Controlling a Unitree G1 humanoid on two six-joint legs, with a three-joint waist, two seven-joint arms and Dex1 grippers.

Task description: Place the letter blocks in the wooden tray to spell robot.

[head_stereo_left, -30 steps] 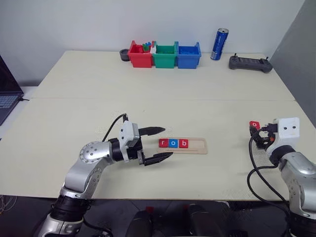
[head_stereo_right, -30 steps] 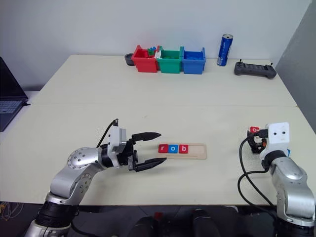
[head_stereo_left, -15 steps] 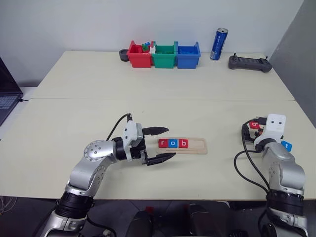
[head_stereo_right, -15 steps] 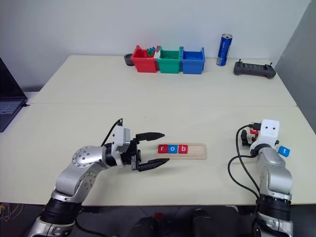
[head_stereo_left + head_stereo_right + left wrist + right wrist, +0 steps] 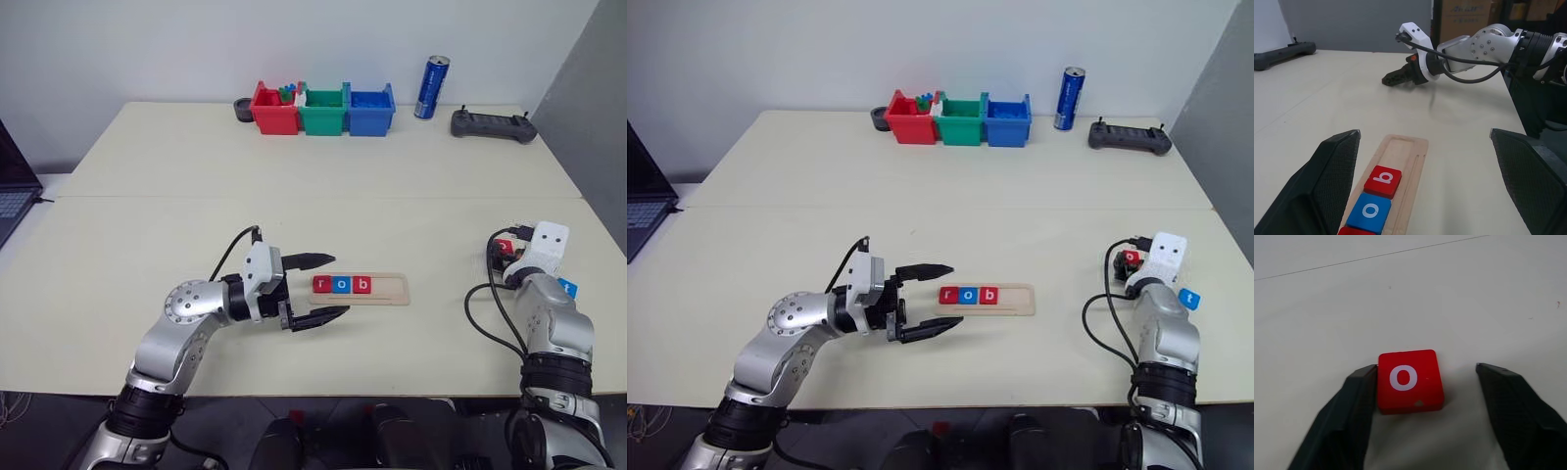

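Observation:
The wooden tray (image 5: pixel 389 291) lies at the table's middle with three letter blocks at its left end: red r (image 5: pixel 321 284), blue o (image 5: pixel 340 285) and red b (image 5: pixel 361 285). My left gripper (image 5: pixel 338 284) hangs open at the tray's left end, one finger on each side, holding nothing. At the right, a red o block (image 5: pixel 1409 380) lies flat on the table between the fingers of my open right gripper (image 5: pixel 1425 369). One finger (image 5: pixel 1359 396) rests against the block's side and the other stands apart. A blue t block (image 5: pixel 568 288) lies just beyond that arm.
Red (image 5: pixel 274 110), green (image 5: pixel 324 110) and blue (image 5: pixel 371 110) bins line the table's far edge, with a blue can (image 5: pixel 432 87) and a black controller (image 5: pixel 493 125) to their right. A laptop (image 5: pixel 10 196) sits off the left edge.
My right arm has stretched forward and dropped, bringing its fingers down around the red o block, and the jaws have widened. The left arm has stayed still.

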